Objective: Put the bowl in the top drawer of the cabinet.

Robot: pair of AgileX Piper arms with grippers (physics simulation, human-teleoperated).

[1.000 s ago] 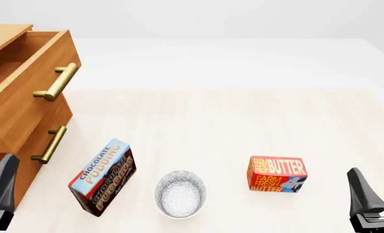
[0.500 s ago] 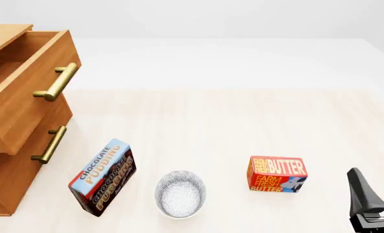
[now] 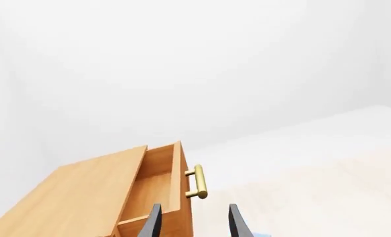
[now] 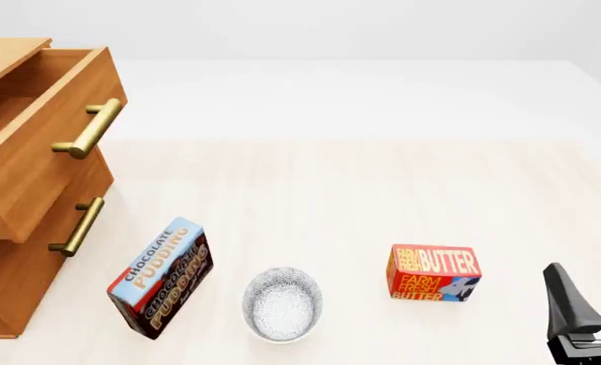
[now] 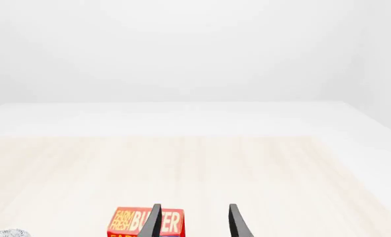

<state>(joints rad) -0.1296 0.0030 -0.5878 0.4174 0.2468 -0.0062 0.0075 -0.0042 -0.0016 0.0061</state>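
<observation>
The speckled white bowl (image 4: pixel 283 304) sits upright on the table near the front edge, between two food boxes. At the far left stands the orange-brown cabinet (image 4: pixel 4 285), its top drawer (image 4: pixel 47 163) pulled out, with the brass handle (image 4: pixel 87 129) facing the table. The left wrist view shows my left gripper (image 3: pixel 195 224) open and empty, facing the open top drawer (image 3: pixel 152 185); it is outside the front view. Low at the right edge, my right gripper (image 4: pixel 592 293) is open and empty, well right of the bowl. Only the bowl's rim (image 5: pixel 7 233) shows in the right wrist view.
A chocolate pudding box (image 4: pixel 160 277) stands tilted just left of the bowl. A red butter box (image 4: pixel 434 272) stands to its right, between the bowl and my right gripper (image 5: pixel 195 224), with the butter box (image 5: pixel 134 222) just ahead of it. The lower drawer (image 4: pixel 77 226) is shut.
My left gripper, at the bottom left corner a second ago, has moved out of the front view. The bowl, the boxes and the right gripper have not moved.
</observation>
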